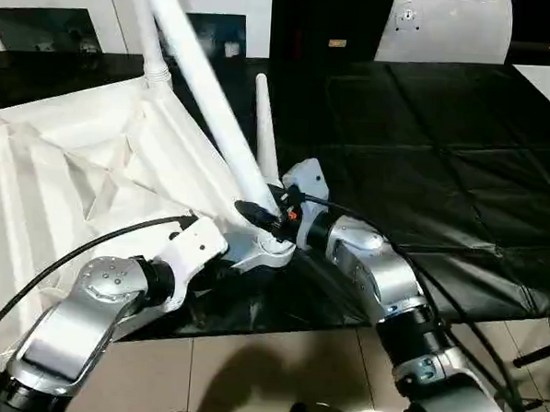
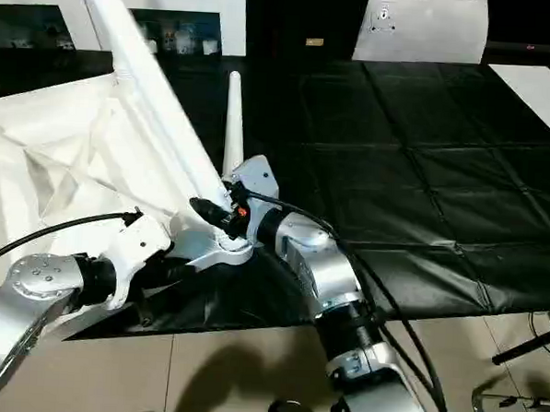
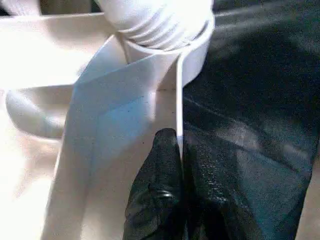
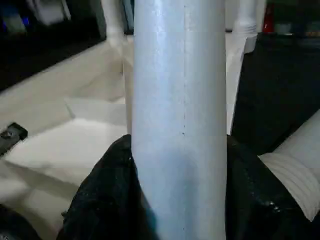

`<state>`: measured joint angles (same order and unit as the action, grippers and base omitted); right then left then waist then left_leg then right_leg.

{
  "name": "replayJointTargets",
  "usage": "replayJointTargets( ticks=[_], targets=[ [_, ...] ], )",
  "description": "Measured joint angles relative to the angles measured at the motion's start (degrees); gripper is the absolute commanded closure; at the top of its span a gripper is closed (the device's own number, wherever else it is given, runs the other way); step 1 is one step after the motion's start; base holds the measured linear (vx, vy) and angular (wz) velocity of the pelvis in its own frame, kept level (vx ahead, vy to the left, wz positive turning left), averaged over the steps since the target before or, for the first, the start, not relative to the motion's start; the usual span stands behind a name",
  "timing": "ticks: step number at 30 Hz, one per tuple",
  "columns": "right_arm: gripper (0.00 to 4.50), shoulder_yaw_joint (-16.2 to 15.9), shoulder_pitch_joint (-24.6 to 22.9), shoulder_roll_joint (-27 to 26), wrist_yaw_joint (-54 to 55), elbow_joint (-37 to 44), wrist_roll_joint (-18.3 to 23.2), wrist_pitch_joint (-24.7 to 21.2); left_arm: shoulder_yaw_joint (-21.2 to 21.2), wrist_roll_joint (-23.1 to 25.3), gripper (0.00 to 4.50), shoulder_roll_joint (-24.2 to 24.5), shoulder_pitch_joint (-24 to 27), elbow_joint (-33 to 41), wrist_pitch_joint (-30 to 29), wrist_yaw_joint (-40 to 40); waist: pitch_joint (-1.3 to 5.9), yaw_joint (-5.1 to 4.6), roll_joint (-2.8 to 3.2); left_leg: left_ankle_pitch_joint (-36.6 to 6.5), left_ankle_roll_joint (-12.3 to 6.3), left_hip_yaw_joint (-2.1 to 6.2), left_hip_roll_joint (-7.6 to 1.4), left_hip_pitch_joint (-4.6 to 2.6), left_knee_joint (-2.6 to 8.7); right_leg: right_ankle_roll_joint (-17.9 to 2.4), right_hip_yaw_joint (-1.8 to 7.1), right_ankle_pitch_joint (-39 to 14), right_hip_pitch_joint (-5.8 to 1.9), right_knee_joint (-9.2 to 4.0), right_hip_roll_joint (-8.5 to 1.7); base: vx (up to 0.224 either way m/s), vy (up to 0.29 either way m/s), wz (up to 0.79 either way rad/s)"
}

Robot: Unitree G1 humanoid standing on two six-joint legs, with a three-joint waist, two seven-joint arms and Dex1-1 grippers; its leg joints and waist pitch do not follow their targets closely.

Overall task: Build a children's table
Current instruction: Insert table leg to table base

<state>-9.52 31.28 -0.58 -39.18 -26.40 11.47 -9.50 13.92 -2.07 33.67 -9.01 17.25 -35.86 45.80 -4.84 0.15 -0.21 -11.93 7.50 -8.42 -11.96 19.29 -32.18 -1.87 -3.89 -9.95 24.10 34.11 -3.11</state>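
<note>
Here, three legs, right claw (image 1: 267,213) grasping one leg (image 1: 203,78), left claw (image 3: 181,165) pinching tabletop (image 1: 65,172) rim.

Even indoor light glares off the white tabletop (image 1: 65,167) and sheens the black sheet (image 1: 426,149); wrist views blur.

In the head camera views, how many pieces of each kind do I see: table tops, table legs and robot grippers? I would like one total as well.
table top: 1
legs: 3
grippers, left and right: 2
Total: 6
</note>
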Motion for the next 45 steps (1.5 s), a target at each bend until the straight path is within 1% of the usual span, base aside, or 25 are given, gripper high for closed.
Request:
replayJointTargets(
  ticks=[6, 8, 9, 12, 15, 18, 22, 24, 26, 28, 30, 32, 33, 34, 35, 36, 37, 38, 39, 40, 41, 42, 43, 44, 45],
  targets=[
    [2.62, 5.93, -1.90, -1.46, -0.48, 4.24, 7.48, 0.84, -1.13, 1.74, 4.50, 3.10, -3.51, -8.79, 10.74, 1.15, 0.01, 0.66, -0.01, 0.35, -0.52, 0.03, 0.00, 0.85, -0.49, -0.20, -0.03, 0.13, 0.96, 0.38, 0.04, 0.000, 0.000, 0.00],
    [2.62, 7.07, -2.36, -0.97, -1.24, 7.97, 9.39, -0.07, -1.94, 1.65, 3.95, 3.16, -4.76, -11.67, 12.58, 1.43, 0.01, 0.71, -0.01, 0.33, -0.54, 0.01, 0.00, 0.84, -0.61, -0.24, -0.01, 0.16, 0.95, 0.44, 0.03, 0.000, 0.000, 0.00],
    [2.62, 7.39, -2.87, -0.60, -1.35, 10.16, 10.30, -0.96, -2.27, 1.50, 3.95, 3.40, -5.02, -12.44, 14.08, 1.67, 0.02, 0.70, -0.03, 0.33, -0.54, 0.01, 0.00, 0.92, -0.61, -0.24, 0.00, 0.16, 0.94, 0.45, 0.03, 0.000, 0.000, 0.00],
    [2.62, 8.34, -5.26, 0.82, -1.24, 16.25, 12.07, -3.34, -7.14, -1.01, 3.80, 3.97, -6.60, -12.15, 17.79, 2.17, 0.08, 1.40, -0.11, 0.34, -0.52, 0.01, 0.00, 0.75, -0.64, -0.32, -0.01, 0.11, 0.82, 0.73, 0.02, 0.000, 0.000, 0.00],
    [2.62, 8.44, -9.09, 2.21, 0.53, 21.40, 12.53, -6.35, -12.11, -5.46, 3.55, 2.97, -6.01, -10.32, 18.44, 2.06, 0.22, 2.03, 0.15, 0.37, -0.47, 0.01, 0.00, 0.68, -0.80, -0.33, 0.02, 0.10, 0.78, 0.92, 0.01, 0.000, 0.000, 0.00],
    [2.62, 8.28, -14.72, 3.53, 5.47, 29.16, 11.31, -10.93, -17.35, -11.24, 3.37, -4.26, -1.49, -4.03, 14.99, -2.27, 0.25, 2.41, 0.25, 0.30, -0.34, 0.02, -0.01, 0.73, -1.15, -0.32, 0.05, 0.14, 0.71, 1.09, -0.06, 0.000, 0.000, 0.00],
    [2.62, 9.27, -20.36, 3.68, 13.18, 39.12, 10.70, -19.47, -21.01, -14.60, 3.28, -14.39, 2.82, 5.53, 7.25, -13.94, 0.25, 2.64, 0.25, 0.17, -0.13, 0.07, -0.04, 0.73, -1.56, -0.25, 0.04, 0.35, 0.55, 1.16, -0.06, 0.000, 0.000, 0.00],
    [2.62, 9.20, -23.28, 4.52, 15.28, 43.78, 11.26, -23.61, -21.22, -13.79, 3.28, -19.36, 4.99, 9.39, 4.58, -20.46, 0.32, 2.76, 0.31, 0.16, -0.13, 0.08, -0.04, 0.66, -1.65, 0.25, 0.05, 0.31, 0.38, 1.02, -0.06, 0.000, 0.000, 0.00],
    [2.62, 8.80, -26.39, 4.61, 17.25, 47.38, 11.26, -26.11, -20.65, -11.88, 3.28, -24.69, 8.14, 10.90, 4.77, -26.94, 0.36, 2.79, 0.35, 0.16, -0.14, 0.10, -0.04, 0.62, -1.71, 0.41, 0.05, 0.38, 0.17, 0.88, -0.05, 0.000, 0.000, 0.00],
    [2.62, 8.86, -27.45, 4.07, 19.11, 48.55, 11.18, -27.09, -20.15, -10.57, 3.28, -27.29, 9.74, 10.95, 5.29, -30.39, 0.35, 2.69, 0.33, 0.17, -0.14, 0.14, -0.02, 0.66, -1.76, 0.48, 0.02, 0.36, 0.19, 0.83, -0.05, 0.000, 0.000, 0.00],
    [2.62, 7.22, -28.49, 5.62, 19.03, 48.79, 8.63, -25.14, -20.18, -9.87, 3.28, -30.06, 9.42, 11.51, 5.53, -33.89, 0.43, 2.65, -0.16, 0.15, -0.16, 0.23, -0.01, 0.53, -1.76, 0.71, -0.12, 0.25, 0.08, 0.73, -0.06, 0.000, 0.000, 0.00],
    [2.62, 5.04, -28.91, 7.21, 18.21, 48.75, 6.48, -23.70, -20.22, -9.51, 3.28, -30.47, 9.39, 12.23, 5.35, -35.60, 0.39, 2.14, -0.13, -0.01, -0.38, 0.46, -0.09, -0.55, -1.67, 0.85, -0.70, 0.16, -0.88, -0.04, -0.05, 0.000, 0.000, 0.00],
    [2.62, 4.68, -28.90, 7.34, 18.01, 48.74, 6.09, -23.47, -20.23, -9.44, 3.28, -30.45, 9.39, 12.59, 5.29, -36.13, 0.21, 1.66, 0.17, -0.29, -0.44, 0.71, -0.33, -1.09, -1.66, 0.86, -1.80, 0.16, -1.49, -0.89, -0.08, 0.000, 0.000, 0.00],
    [2.62, 4.65, -28.87, 7.39, 18.04, 48.58, 6.08, -23.49, -20.20, -9.28, 3.28, -30.42, 9.46, 12.78, 5.17, -36.51, -0.01, 1.21, 0.62, -0.88, -0.49, 0.87, -1.00, -1.86, -1.63, 0.85, -3.07, 0.12, -2.59, -1.99, -0.05, 0.000, 0.000, 0.00],
    [2.62, 4.64, -28.55, 6.91, 18.12, 48.48, 6.11, -23.44, -20.21, -8.87, 3.28, -30.20, 9.48, 13.18, 5.11, -36.76, -0.31, 1.37, 1.01, -1.02, -0.43, 1.18, -1.90, -2.57, -1.34, 1.13, -4.23, -2.24, -4.08, 0.02, -0.52, 0.000, 0.000, 0.00],
    [2.62, 4.92, -28.76, 6.89, 18.24, 48.54, 6.12, -23.22, -19.96, -8.63, 3.28, -29.70, 9.12, 13.15, 5.07, -36.79, -0.47, 1.59, 0.68, -1.03, -0.41, 0.72, -1.91, -3.07, -1.48, 0.93, -3.74, -5.32, -4.28, 4.99, -1.36, 0.000, 0.000, 0.00],
    [2.62, 5.22, -28.65, 7.22, 18.51, 48.41, 6.11, -23.12, -19.60, -8.24, 3.28, -29.74, 9.21, 13.62, 5.16, -36.88, -0.17, 2.63, -0.71, -1.17, -0.18, -0.48, -1.88, -3.80, -1.76, 0.81, -1.69, -7.40, -5.37, 8.61, -1.91, 0.077, -0.083, 0.01],
    [2.62, 5.33, -27.72, 7.56, 18.70, 48.21, 6.14, -22.84, -19.58, -8.06, 3.28, -29.89, 10.03, 13.99, 5.30, -37.24, 0.12, 3.52, -1.99, -1.94, 0.59, -1.61, -1.99, -4.22, -2.82, 1.95, 0.76, -11.77, -6.24, 9.27, -1.82, 0.077, -0.083, 0.01],
    [2.62, 5.55, -27.35, 7.74, 18.69, 48.16, 6.24, -22.76, -19.47, -7.74, 3.28, -30.55, 11.15, 13.85, 5.20, -37.54, 0.39, 4.39, -2.23, -3.55, -1.53, -0.57, -1.52, -2.32, -5.79, 2.09, -0.02, -11.96, -6.47, 9.13, -1.72, 0.143, -0.110, -0.05],
    [2.62, 6.29, -27.61, 8.04, 18.71, 47.97, 6.29, -22.64, -18.64, -7.63, 3.28, -30.81, 11.35, 13.24, 4.96, -37.70, 0.74, 5.01, -1.05, -4.91, -4.51, 0.35, -0.40, -0.39, -8.90, 1.98, -0.84, -12.07, -6.96, 8.79, -1.69, 0.111, -0.056, 0.33],
    [2.62, 7.36, -27.92, 8.56, 18.75, 46.97, 6.22, -22.59, -17.52, -7.44, 3.28, -30.97, 11.66, 13.32, 4.84, -37.87, 1.12, 5.48, -0.59, -5.71, -6.79, 1.14, 1.73, 2.22, -11.82, 2.06, -1.89, -12.14, -7.55, 7.59, -1.96, 0.177, -0.044, 0.70],
    [2.62, 7.60, -28.04, 8.72, 18.72, 46.39, 6.20, -22.47, -17.40, -7.20, 3.28, -30.94, 11.64, 13.58, 4.84, -38.00, 1.38, 5.64, -0.14, -5.88, -7.44, 1.20, 2.95, 3.30, -12.05, 2.24, -2.82, -12.04, -8.36, 6.43, -2.12, 0.120, 0.000, 0.73],
    [2.62, 7.45, -28.23, 8.70, 18.59, 46.01, 6.16, -22.42, -17.47, -7.06, 3.28, -30.73, 11.59, 14.25, 4.85, -38.37, 1.80, 5.75, 0.95, -5.63, -8.88, 1.15, 3.64, 4.06, -10.24, 2.31, -5.18, -11.69, -9.92, 4.24, -2.09, 0.151, 0.037, 0.73],
    [2.62, 6.93, -28.26, 8.68, 18.27, 45.95, 6.16, -22.28, -17.58, -6.95, 3.28, -30.42, 11.54, 15.00, 4.87, -38.74, 1.99, 5.78, 2.13, -4.07, -10.02, 1.50, 3.57, 3.97, -7.76, 2.58, -7.59, -11.56, -12.25, 2.17, -1.50, 0.086, 0.025, 0.37],
    [2.62, 6.57, -28.18, 8.88, 17.60, 45.90, 6.10, -22.00, -17.62, -6.84, 3.28, -30.12, 11.70, 15.61, 4.86, -38.92, 2.18, 5.67, 2.92, -2.90, -9.17, 2.34, 3.29, 3.35, -7.64, 3.03, -8.45, -11.70, -13.78, 1.11, -1.00, 0.230, 0.062, 0.64]
  ],
)
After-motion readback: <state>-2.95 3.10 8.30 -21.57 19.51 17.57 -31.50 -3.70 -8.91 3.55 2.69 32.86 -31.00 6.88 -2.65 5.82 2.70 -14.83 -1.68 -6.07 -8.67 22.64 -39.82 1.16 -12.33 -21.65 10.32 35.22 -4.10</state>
